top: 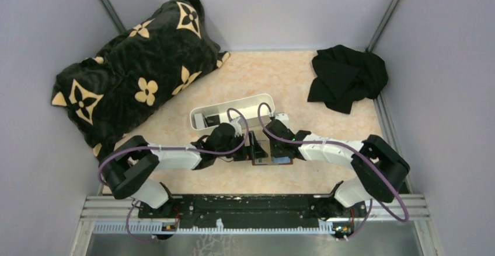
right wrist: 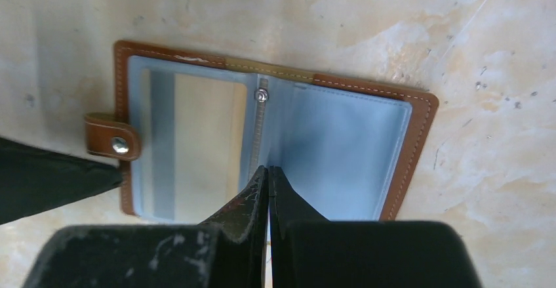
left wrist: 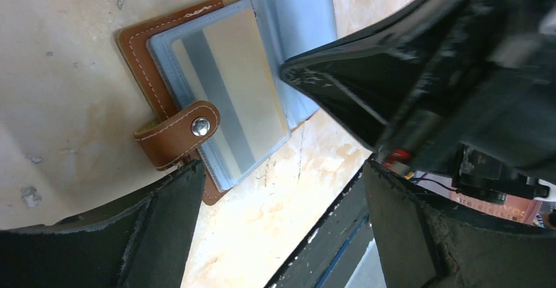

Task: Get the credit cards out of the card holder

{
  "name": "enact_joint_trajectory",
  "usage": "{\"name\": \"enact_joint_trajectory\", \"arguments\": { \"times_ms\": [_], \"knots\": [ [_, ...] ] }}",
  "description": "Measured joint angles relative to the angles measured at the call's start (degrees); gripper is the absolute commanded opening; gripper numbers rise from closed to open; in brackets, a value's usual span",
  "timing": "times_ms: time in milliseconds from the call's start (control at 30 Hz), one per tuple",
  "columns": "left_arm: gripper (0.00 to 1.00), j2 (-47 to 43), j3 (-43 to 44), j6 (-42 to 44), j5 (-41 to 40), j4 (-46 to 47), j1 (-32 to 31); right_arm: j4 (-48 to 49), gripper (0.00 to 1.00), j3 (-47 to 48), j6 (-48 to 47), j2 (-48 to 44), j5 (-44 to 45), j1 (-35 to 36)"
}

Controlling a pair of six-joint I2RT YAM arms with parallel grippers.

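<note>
The card holder [right wrist: 275,137] lies open and flat on the table, brown leather outside and blue-grey pockets inside, with its snap strap [right wrist: 111,137] at the left. A pale credit card [right wrist: 190,144] with a grey stripe shows through the clear left pocket; the right pocket looks bare. My right gripper [right wrist: 267,170] is shut, its tips pressed together over the holder's middle fold, and no card shows between them. My left gripper [left wrist: 282,222] is open; one of its fingers [left wrist: 164,216] sits right beside the strap [left wrist: 180,134]. In the top view the holder [top: 271,158] lies between both grippers.
A long white tray [top: 233,111] holding dark items stands just behind the grippers. A black patterned pillow [top: 137,75] fills the back left and a black cloth [top: 347,78] lies at the back right. Grey walls close in on both sides.
</note>
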Motion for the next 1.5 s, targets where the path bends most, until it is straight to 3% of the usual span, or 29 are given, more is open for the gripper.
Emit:
{"name": "enact_joint_trajectory", "arguments": {
  "times_ms": [300,800,900,1133,1333,1500],
  "knots": [
    [0.96,-8.5,0.0,1.0,-0.1,-4.8,0.0,3.1,0.0,-1.0,0.6,1.9,-1.7,0.0],
    [0.94,-2.1,0.0,0.9,0.1,-3.6,0.0,5.1,0.0,-1.5,1.0,2.0,-4.8,0.0],
    [0.85,-1.6,0.0,0.9,0.1,-3.3,0.0,6.2,0.0,-2.1,1.2,1.8,-5.3,0.0],
    [0.83,-1.4,-0.6,0.7,0.1,-2.0,0.0,9.2,0.0,-4.4,2.3,0.4,-6.6,-0.8],
    [0.72,-1.4,-1.6,0.7,0.1,0.1,0.0,10.1,0.0,-5.2,2.8,-0.1,-7.5,-1.4],
    [0.68,-1.4,-1.9,0.3,0.6,1.9,0.3,10.7,0.0,-5.7,3.0,-0.4,-7.5,-1.4]
  ]
}}
